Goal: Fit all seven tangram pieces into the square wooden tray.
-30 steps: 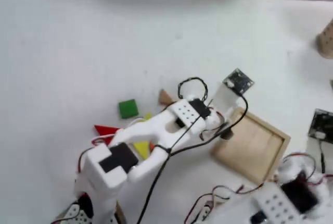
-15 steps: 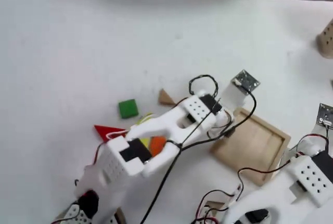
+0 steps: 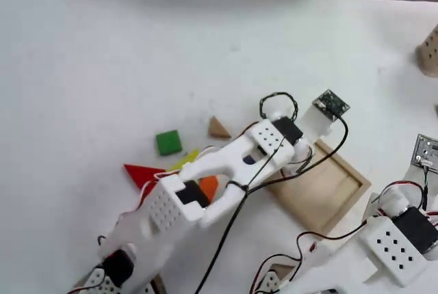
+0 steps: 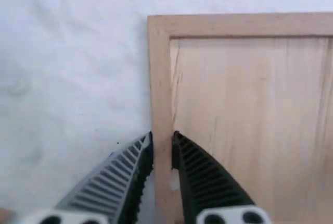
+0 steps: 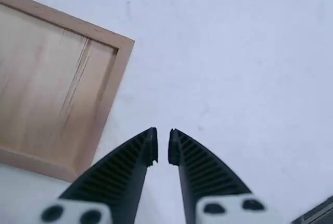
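The square wooden tray [image 3: 335, 191] lies right of centre with nothing in it. My left gripper [image 4: 162, 138] is shut on the tray's rim [image 4: 158, 78], one finger outside and one inside; the high view puts this at the tray's left edge [image 3: 301, 164]. My right gripper [image 5: 162, 133] is shut on nothing, over bare table beside a tray corner [image 5: 112, 88]. Loose pieces lie left of the tray: a green square [image 3: 168, 142], a tan triangle [image 3: 219, 128], a red triangle [image 3: 142, 173], a yellow piece [image 3: 186, 158] and an orange piece [image 3: 208, 186], the last two partly under the left arm.
The left arm [image 3: 212, 171] stretches from the near left across the pieces to the tray. The right arm [image 3: 397, 236] sits at the near right corner with loose cables. A tan object [image 3: 430, 51] stands at the far right edge.
The left arm has stretched farther right and away, and the tray has shifted and turned with it. The orange piece is still partly under the arm. The right arm has swung right.
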`<action>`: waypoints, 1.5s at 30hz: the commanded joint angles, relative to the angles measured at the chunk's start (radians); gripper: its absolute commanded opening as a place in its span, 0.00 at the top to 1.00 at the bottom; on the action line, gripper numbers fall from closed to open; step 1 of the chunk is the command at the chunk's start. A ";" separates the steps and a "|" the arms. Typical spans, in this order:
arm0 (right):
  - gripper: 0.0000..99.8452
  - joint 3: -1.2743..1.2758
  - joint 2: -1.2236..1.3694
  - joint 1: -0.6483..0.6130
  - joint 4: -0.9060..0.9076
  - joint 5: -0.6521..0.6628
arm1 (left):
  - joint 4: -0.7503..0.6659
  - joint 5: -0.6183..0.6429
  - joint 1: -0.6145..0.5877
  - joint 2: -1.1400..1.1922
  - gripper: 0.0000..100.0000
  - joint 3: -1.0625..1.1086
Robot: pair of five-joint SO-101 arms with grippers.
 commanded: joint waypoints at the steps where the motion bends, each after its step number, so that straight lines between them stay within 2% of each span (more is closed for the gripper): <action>1: 0.95 -0.031 -0.019 -0.010 0.001 -0.008 | 0.086 0.041 -0.091 0.010 0.93 -0.034; 8: 0.95 0.011 -0.019 -0.050 -0.042 -0.006 | 0.147 0.275 -0.260 0.010 0.93 -0.038; 13: 0.95 0.012 -0.019 -0.101 -0.042 -0.006 | 0.176 0.334 -0.374 0.002 0.93 -0.037; 17: 0.95 0.012 -0.018 -0.162 -0.042 -0.006 | 0.216 0.342 -0.406 0.002 0.93 -0.037; 25: 0.95 0.015 -0.016 -0.294 -0.042 -0.006 | 0.269 0.345 -0.397 0.002 0.93 -0.034; 28: 0.95 0.015 0.004 -0.355 -0.042 -0.006 | 0.288 0.388 -0.384 0.001 0.94 -0.031; 32: 0.95 0.011 0.127 -0.443 -0.061 -0.008 | 0.290 0.391 -0.346 -0.001 0.94 -0.029; 37: 0.95 0.009 0.321 -0.503 -0.185 -0.014 | 0.295 0.391 -0.315 -0.001 0.94 -0.025; 41: 0.95 0.008 0.432 -0.529 -0.255 -0.018 | 0.270 0.391 -0.272 -0.044 0.94 0.046; 45: 0.95 0.008 0.481 -0.564 -0.292 -0.089 | 0.152 0.391 -0.257 -0.185 0.94 0.219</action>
